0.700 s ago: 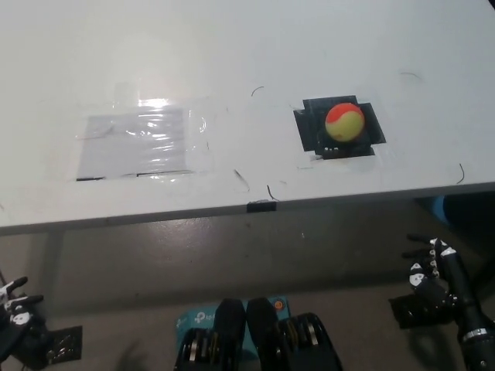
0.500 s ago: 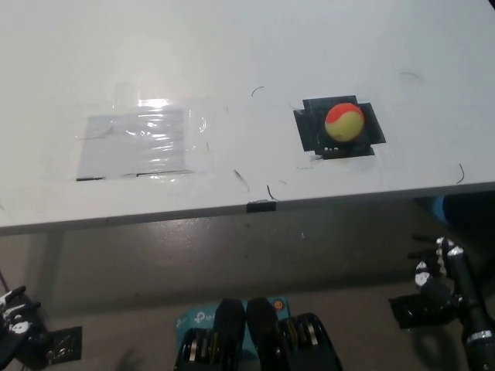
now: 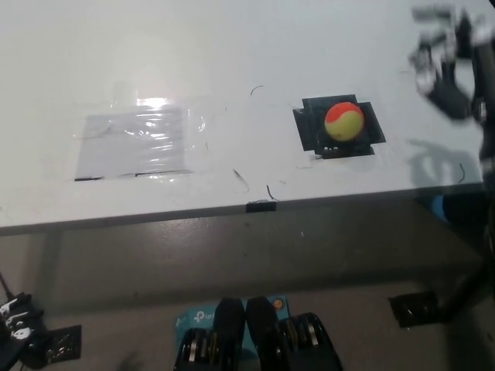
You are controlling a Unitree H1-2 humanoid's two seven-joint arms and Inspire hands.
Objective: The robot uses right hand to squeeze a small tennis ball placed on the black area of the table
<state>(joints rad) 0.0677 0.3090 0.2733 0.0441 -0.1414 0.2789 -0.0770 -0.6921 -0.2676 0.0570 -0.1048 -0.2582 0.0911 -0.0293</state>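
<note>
Small red-and-yellow tennis ball [image 3: 344, 121] sits on black taped square [image 3: 309, 131] of white table [image 3: 232, 46]. Black right hand [image 3: 445, 54] above table, well right of ball — blurred, grip state indeterminate. Black left hand [image 3: 14, 328] low at lower left — cannot tell either.

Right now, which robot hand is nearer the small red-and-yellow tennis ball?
Right. The black right robot hand is raised over the white table's far right, up and right of the tennis ball; the black left robot hand hangs below the table edge, lower left.

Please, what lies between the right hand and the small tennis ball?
In the head view, only bare white table lies between the raised right hand and the tennis ball on its black patch.
</note>
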